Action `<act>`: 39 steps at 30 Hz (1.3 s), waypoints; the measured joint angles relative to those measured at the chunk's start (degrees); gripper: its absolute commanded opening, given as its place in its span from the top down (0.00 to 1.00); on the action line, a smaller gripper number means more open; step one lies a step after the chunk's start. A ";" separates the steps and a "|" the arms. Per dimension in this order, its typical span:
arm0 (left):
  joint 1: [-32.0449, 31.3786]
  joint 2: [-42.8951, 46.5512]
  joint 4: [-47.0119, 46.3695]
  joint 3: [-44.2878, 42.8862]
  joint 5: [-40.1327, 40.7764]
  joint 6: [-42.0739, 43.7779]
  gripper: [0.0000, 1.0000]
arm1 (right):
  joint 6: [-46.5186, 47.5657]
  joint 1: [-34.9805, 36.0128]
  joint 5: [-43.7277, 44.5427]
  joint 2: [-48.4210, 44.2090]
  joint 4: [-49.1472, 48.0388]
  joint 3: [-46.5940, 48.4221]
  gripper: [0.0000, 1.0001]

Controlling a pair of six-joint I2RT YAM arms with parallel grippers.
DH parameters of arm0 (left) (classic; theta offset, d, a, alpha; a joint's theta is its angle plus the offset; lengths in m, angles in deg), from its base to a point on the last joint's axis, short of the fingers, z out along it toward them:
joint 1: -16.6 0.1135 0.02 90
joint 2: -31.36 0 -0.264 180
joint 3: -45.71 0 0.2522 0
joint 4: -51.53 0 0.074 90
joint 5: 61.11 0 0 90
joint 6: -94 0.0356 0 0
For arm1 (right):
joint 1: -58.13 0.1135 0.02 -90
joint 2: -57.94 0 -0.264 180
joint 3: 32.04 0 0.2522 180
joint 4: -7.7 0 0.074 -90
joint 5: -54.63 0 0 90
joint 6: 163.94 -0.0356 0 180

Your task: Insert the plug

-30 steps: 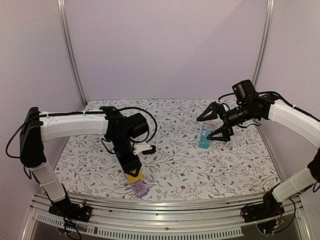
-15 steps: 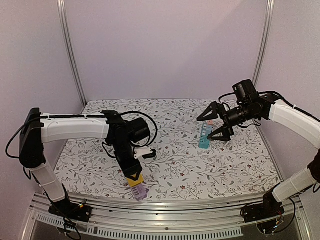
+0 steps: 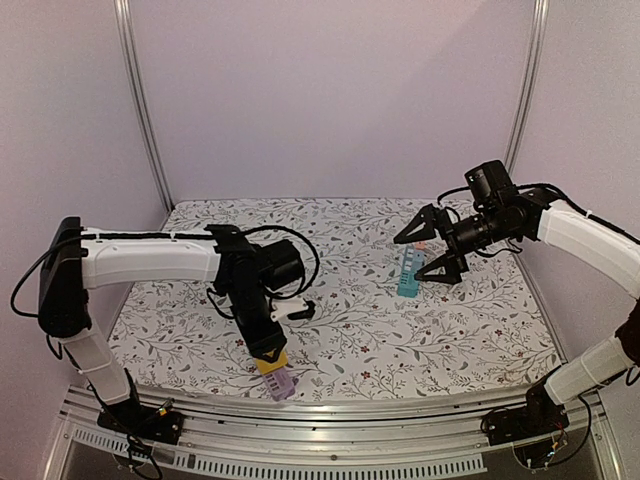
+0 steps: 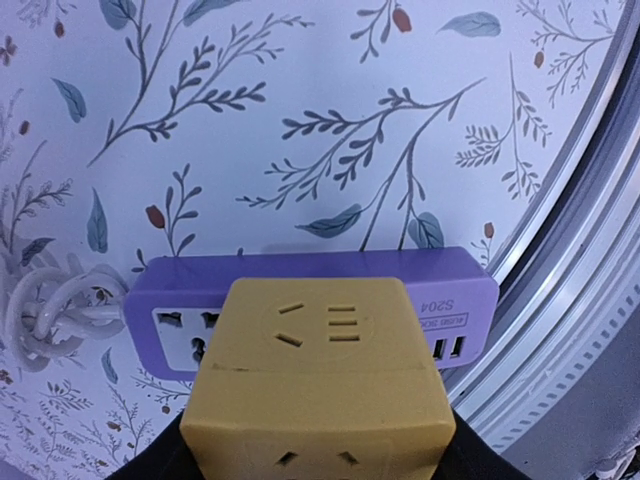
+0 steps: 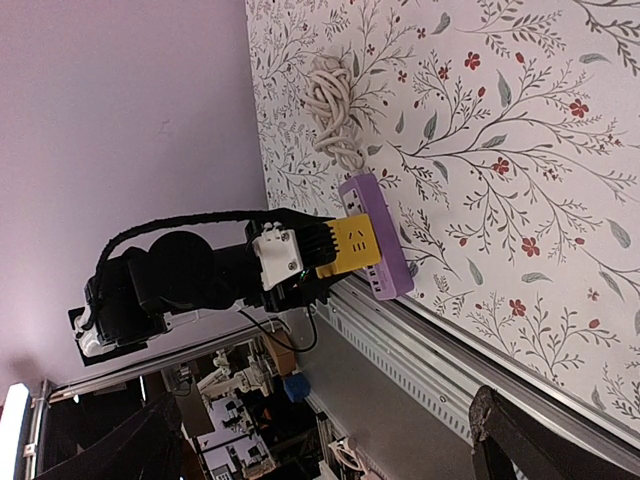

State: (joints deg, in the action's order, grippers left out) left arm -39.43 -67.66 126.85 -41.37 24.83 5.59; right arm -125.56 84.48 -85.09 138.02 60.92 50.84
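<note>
Step in hand: alignment before seating. Yellow plug (image 4: 320, 390) is clenched in the left gripper (image 3: 267, 354) jaws, over the purple power strip (image 4: 300, 268) at the near edge of the tabletop (image 3: 400, 340). Right gripper (image 3: 431, 250): jaws spread, empty. Next move probably calls for a square press onto the socket.

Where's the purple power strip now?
Top view: the purple power strip lies at the table's near edge, left of centre, under the left gripper's yellow adapter.

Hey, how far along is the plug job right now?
Done: the yellow plug is gripped by the left gripper. In hand: it is held right against the socket face of the purple power strip. Left: pressing it fully home, since the plug's body hides whether the pins are in, then releasing.
</note>
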 measured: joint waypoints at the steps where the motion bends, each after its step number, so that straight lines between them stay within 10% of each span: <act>1: -0.11 0.00 -0.11 0.00 0.22 -0.15 1.00 | 0.00 0.00 0.02 0.00 0.00 0.00 0.01; 39: 4.55 -5.09 -4.24 -4.57 7.17 0.81 1.00 | -0.17 0.00 1.20 3.54 0.42 1.62 0.01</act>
State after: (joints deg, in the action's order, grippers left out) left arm -34.88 -72.75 122.61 -45.93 32.00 6.40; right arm -125.73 84.48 -83.88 141.56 61.34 52.46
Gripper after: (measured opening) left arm 0.616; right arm 0.989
